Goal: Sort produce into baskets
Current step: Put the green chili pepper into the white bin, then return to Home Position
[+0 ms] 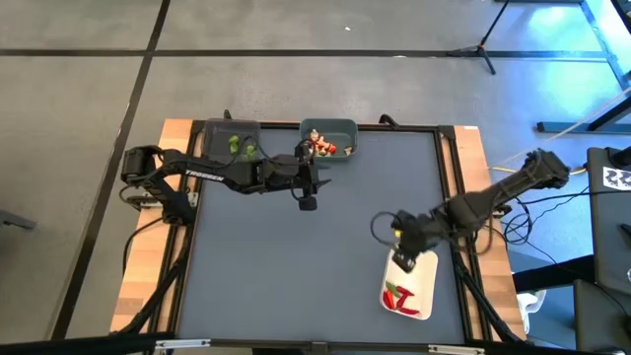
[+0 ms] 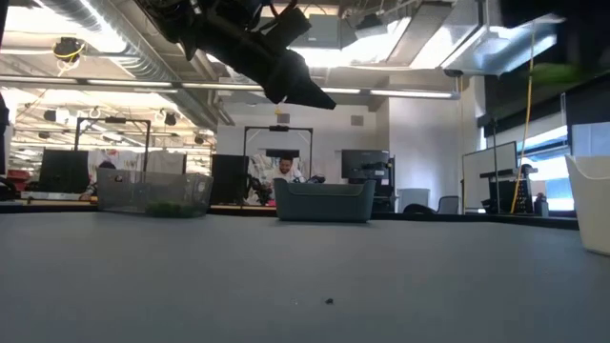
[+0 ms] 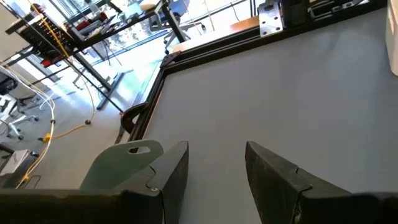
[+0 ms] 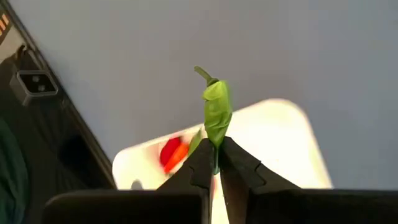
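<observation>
One light, stiff green pepper (image 4: 216, 112) is pinched at its tip by the right gripper (image 4: 215, 163); left gripper (image 3: 214, 168) jaws are spread, empty.

My dark right gripper (image 1: 404, 258) covers the far end of the white rounded-corner plastic tray (image 1: 422, 288) from above. In my right wrist view, my fingers (image 4: 239, 167) hide the lower end of the small green toy pepper (image 4: 216, 115) and part of the red toy pieces (image 4: 173, 151) behind them. The pale and red pieces (image 1: 321, 147) in the grey-teal rectangular bin (image 1: 345, 129) at the table's far edge are too small to identify.
</observation>
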